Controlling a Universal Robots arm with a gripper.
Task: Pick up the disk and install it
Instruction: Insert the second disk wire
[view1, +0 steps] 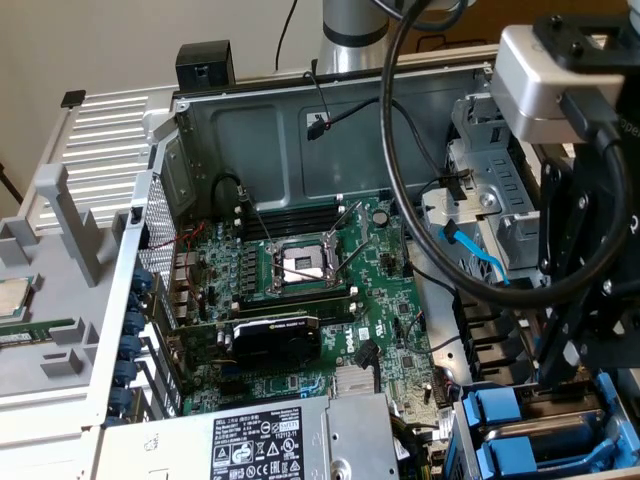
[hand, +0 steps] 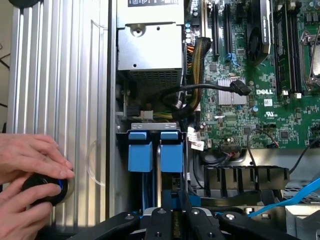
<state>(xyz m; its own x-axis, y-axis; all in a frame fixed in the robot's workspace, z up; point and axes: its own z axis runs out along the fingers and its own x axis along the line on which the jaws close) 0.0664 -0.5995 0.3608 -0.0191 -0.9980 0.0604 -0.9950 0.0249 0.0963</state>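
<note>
The tool hangs at the lower right of the exterior view, over the drive bay at the right edge of the open computer case. In the wrist view its black fingers stand close together, nearly shut, with a strip of bright blue plastic between them. That strip is probably the frame of the disk, gripped by its edge, though the labelled face is turned away and I cannot confirm it.

The relation that matters is straight ahead of the fingers. Two blue tray handles sit side by side in the bay, with a thin grey divider between them that lies a little left of the tool's middle. The disk's long axis appears to run the same way as the divider, pointing into the bay, so it lies in line with the slots, not across them. In the exterior view the same two handles appear one above the other, just below the tool's tip and to its left.

A person's hands rest on a black knob on the ribbed silver panel, well apart from the bay.
</note>
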